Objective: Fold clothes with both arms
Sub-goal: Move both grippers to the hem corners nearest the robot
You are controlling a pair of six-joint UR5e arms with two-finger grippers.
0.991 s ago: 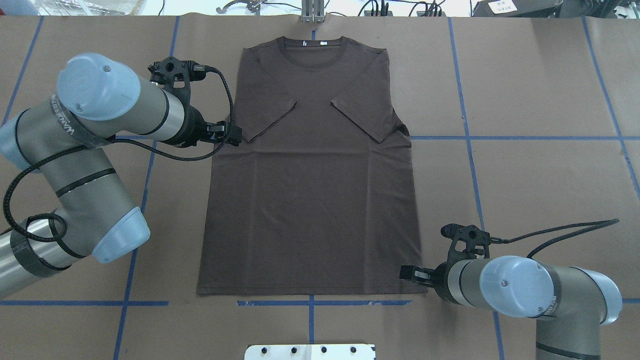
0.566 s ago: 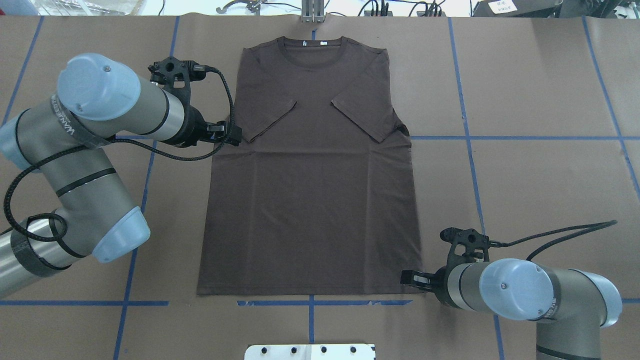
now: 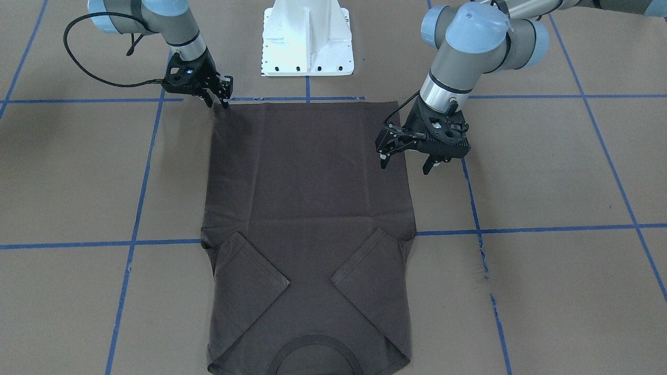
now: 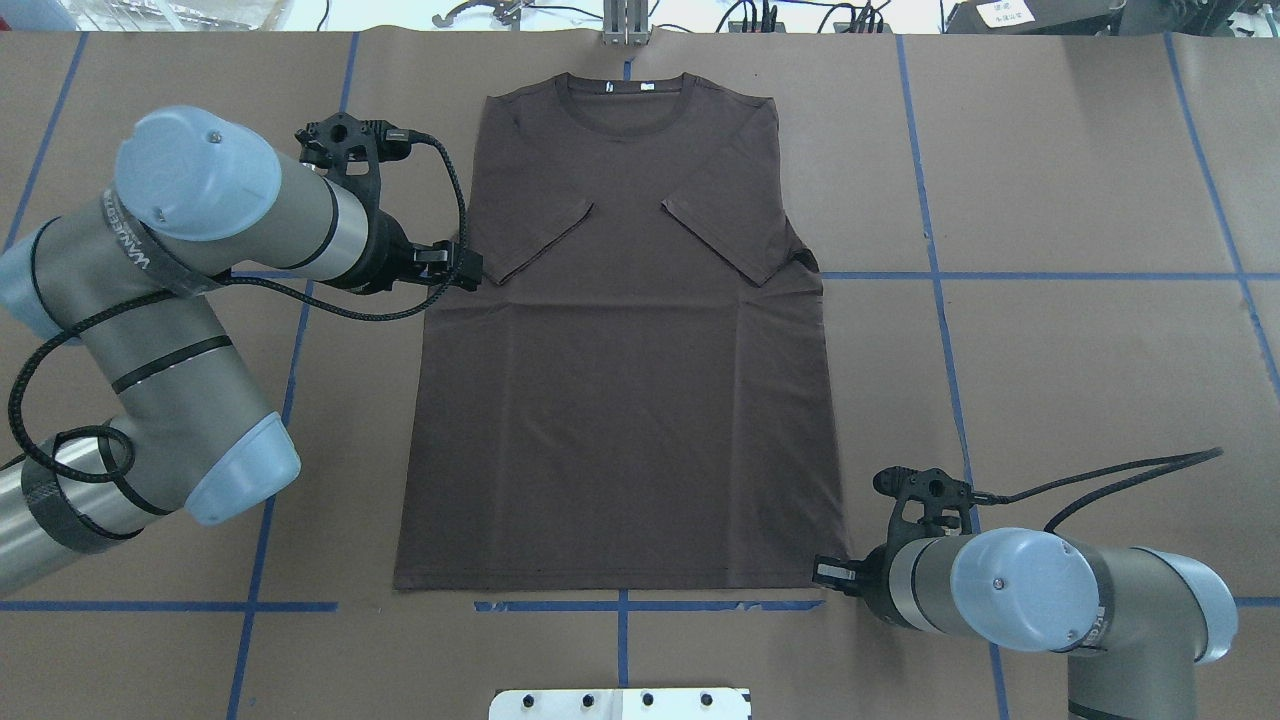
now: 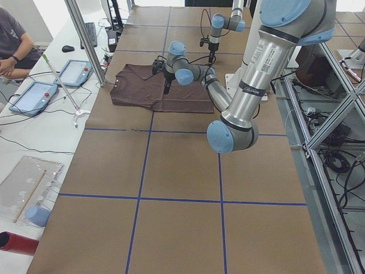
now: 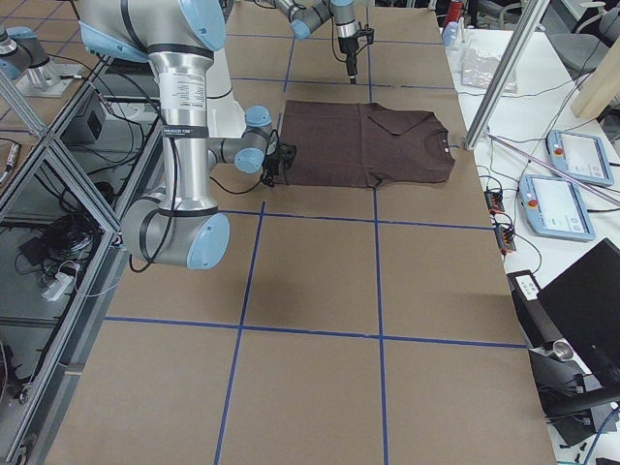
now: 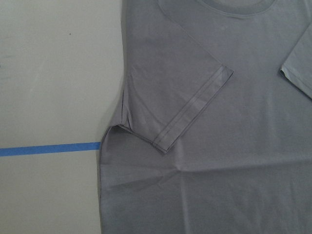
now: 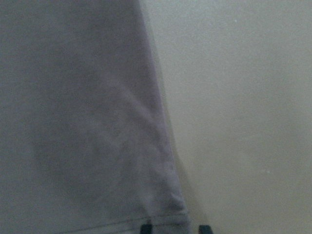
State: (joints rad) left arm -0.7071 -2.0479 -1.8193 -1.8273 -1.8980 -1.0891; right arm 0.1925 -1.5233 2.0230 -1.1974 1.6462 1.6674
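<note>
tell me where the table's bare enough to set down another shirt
Bare brown paper lies on the robot's right of the T-shirt, past the blue tape line. Crowded: the shirt's left edge by the left gripper, and the hem corner at the right gripper.

The shirt (image 3: 307, 208) runs off the front view's lower edge, which cuts its collar (image 3: 315, 357). The left wrist view crops it at the top, right and bottom. The right wrist view is blurred, and of the right end effector (image 8: 174, 229) only 2 fingertips (image 8: 145, 228) peek in at the bottom edge. Overhead, that end effector's dark tips merge with the shirt's corner, so contact cannot be told. In both side views the end effectors are too small to judge. The overhead view's left edge cuts the left arm (image 4: 150, 330), its bottom edge the right arm (image 4: 1110, 620). A person (image 5: 14, 43) is cropped by the left side view's edge.
</note>
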